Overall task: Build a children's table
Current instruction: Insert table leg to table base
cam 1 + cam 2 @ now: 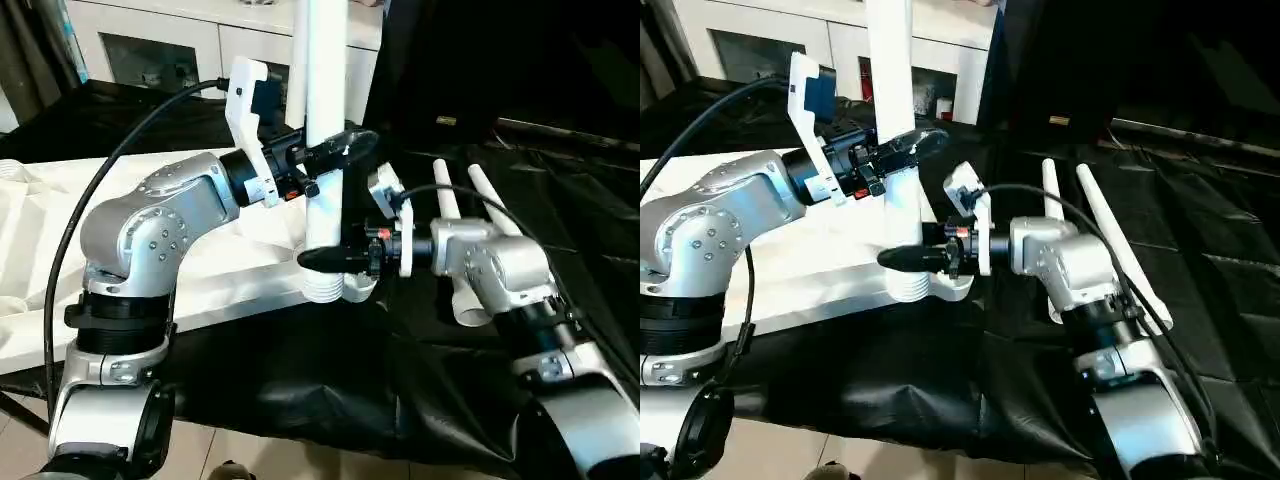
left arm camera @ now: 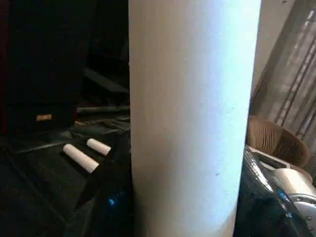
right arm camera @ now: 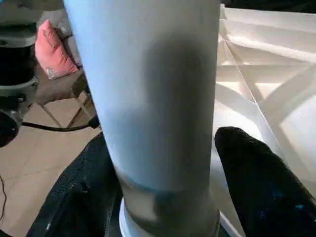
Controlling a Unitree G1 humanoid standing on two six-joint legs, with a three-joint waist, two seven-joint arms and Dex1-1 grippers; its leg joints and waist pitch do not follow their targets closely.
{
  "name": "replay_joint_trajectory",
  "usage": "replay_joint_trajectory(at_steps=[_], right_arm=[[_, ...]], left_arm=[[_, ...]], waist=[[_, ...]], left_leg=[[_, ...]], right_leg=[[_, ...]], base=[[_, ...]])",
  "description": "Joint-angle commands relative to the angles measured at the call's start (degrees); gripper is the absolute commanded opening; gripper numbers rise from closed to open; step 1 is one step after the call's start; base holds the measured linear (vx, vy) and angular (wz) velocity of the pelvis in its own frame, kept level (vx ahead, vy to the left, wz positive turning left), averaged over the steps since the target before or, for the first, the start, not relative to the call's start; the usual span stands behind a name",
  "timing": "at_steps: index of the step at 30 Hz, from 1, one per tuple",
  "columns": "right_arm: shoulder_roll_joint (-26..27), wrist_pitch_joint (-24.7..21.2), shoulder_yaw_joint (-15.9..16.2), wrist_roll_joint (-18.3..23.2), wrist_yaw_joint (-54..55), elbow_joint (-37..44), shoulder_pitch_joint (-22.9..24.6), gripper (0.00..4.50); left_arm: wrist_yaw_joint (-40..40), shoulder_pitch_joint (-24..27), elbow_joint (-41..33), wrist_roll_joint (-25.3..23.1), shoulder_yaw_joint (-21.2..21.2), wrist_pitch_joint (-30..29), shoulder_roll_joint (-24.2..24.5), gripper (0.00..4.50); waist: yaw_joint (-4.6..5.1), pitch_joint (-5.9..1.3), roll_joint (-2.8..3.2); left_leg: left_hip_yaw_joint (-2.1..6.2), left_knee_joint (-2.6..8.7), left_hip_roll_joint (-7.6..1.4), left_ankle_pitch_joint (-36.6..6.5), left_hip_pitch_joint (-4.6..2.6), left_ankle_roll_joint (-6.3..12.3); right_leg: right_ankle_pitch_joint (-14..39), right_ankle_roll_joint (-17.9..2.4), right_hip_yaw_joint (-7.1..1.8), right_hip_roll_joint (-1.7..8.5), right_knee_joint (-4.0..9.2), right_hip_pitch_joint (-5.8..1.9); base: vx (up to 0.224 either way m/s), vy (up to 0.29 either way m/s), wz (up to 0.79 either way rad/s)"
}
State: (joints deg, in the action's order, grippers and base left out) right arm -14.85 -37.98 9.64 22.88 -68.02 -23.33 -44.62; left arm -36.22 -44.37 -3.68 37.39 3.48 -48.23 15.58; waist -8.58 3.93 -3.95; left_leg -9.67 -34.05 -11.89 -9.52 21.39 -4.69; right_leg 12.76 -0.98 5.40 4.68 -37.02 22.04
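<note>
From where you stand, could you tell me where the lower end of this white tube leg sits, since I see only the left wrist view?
Observer: The leg is held upright with its ribbed lower end free in the air beside a corner socket of the table top; all the ribs show.
Operator: Thank you. Is the other arm helping?
Observer: Yes, the right gripper has its open fingers around the leg low down, below the left gripper.
Operator: Which way up is the top?
Observer: Upside down; its ribbed underside faces up.
</note>
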Motion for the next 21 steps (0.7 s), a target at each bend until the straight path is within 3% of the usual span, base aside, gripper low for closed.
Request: replay_joint_trajectory(at_steps=[1,9,21], right_arm=[[-0.41,0.71,0.22,0.28,-0.49,-0.74,-1.37,3.13],[-0.48,0.32,0.54,0.23,-2.44,-1.25,-1.79,3.13],[-1.36,-0.07,2.26,-0.97,-4.48,-1.50,-0.92,2.05]], left_arm=[[-1.45,0.74,-1.09,0.87,-1.96,-0.31,-0.18,1.83],[-1.66,0.89,-0.82,0.70,-1.96,-0.56,0.08,1.83],[-1.69,0.25,-0.19,1.05,-1.29,-0.18,-0.49,1.83]], waist=[[-0.06,-4.63,0.87],[-0.07,-4.65,0.80],[-0.06,-4.71,0.82]], left_leg=[[0.26,3.60,-1.39,-5.48,-0.74,-2.37],[0.27,3.60,-1.38,-5.53,-0.68,-2.34],[0.26,3.50,-1.37,-5.19,-0.72,-2.20]], right_leg=[[-2.61,-11.82,-3.25,3.77,3.57,-3.35],[-2.29,-11.70,-3.25,3.79,3.57,-3.41],[-2.87,-11.95,-3.23,3.75,3.50,-3.41]], base=[[0.000,0.000,0.00],[0.000,0.000,0.00],[0.000,0.000,0.00]])
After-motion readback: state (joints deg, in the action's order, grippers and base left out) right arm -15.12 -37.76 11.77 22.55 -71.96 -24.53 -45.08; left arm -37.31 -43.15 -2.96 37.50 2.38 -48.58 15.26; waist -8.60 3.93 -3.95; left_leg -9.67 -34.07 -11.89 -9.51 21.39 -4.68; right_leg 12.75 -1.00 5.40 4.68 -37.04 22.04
